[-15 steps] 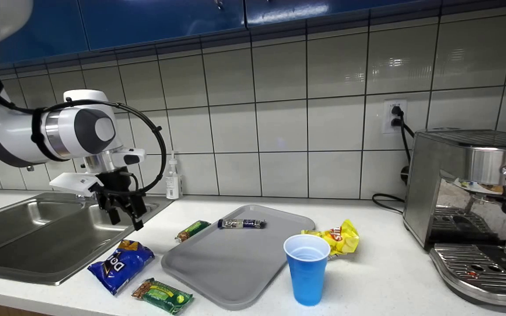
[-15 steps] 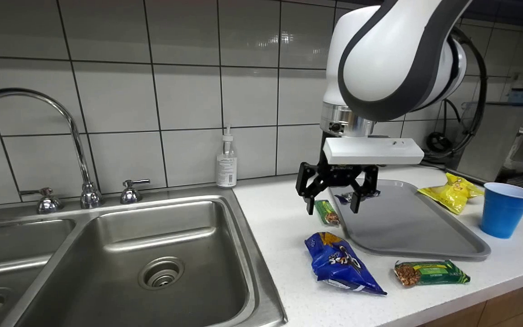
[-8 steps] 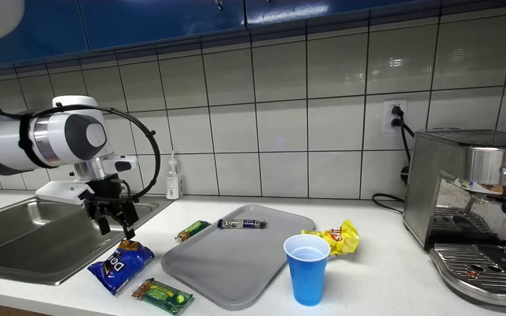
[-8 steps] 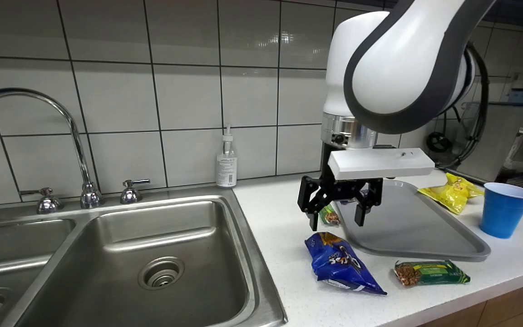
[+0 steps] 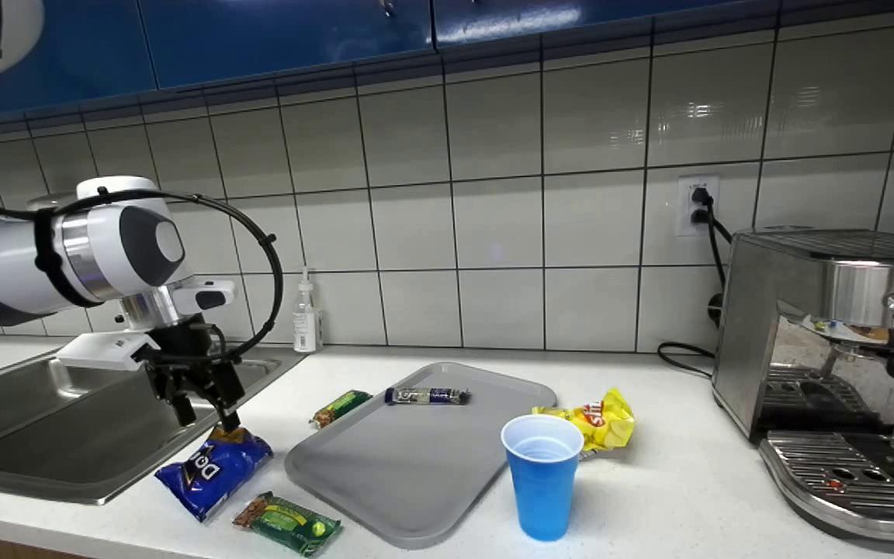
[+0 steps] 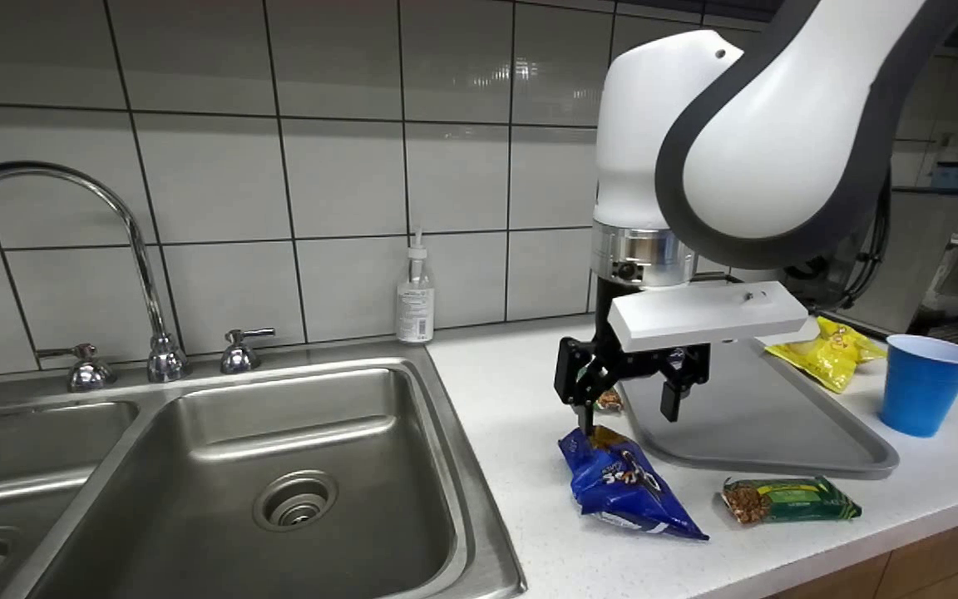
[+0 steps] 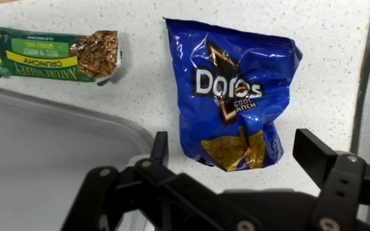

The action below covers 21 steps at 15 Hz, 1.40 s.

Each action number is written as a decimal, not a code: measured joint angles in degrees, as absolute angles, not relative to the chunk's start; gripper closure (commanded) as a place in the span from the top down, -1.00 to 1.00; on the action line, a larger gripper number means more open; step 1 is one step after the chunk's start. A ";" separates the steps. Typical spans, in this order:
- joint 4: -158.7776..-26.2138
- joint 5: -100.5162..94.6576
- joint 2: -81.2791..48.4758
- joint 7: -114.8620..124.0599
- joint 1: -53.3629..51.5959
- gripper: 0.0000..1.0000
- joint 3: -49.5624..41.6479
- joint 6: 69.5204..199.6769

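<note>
My gripper [image 5: 207, 422] is open and empty, just above the blue Doritos bag [image 5: 214, 470], which lies on the white counter. In an exterior view, the gripper [image 6: 628, 422] has one fingertip overlapping the far end of the bag [image 6: 629, 482]; I cannot tell whether they touch. In the wrist view, the chip-picture end of the bag [image 7: 233, 86] lies between the spread fingers [image 7: 313, 157], with a gap on each side. A green granola bar [image 7: 43, 53] lies beside the bag. A second green bar [image 5: 341, 407] lies further back against the tray's edge.
A grey tray [image 5: 416, 458] bears a dark-wrapped bar [image 5: 427, 396]. A blue cup [image 5: 542, 477] and a yellow chip bag [image 5: 602, 423] stand on its far side. The steel sink [image 6: 479, 466], soap bottle [image 6: 416, 299] and coffee machine [image 5: 788, 310] are also around.
My gripper has come down towards the Doritos bag, slowing in the last half second, and stays open. The bag and the other things on the counter have not moved.
</note>
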<state>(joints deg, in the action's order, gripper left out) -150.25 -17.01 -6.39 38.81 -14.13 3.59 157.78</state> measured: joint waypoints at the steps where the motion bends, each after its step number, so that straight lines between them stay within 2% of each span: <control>1: -150.29 -18.35 -6.53 40.10 -14.13 1.00 3.44 157.78; 21: -150.89 -24.57 -9.86 45.58 -14.15 1.00 2.91 157.77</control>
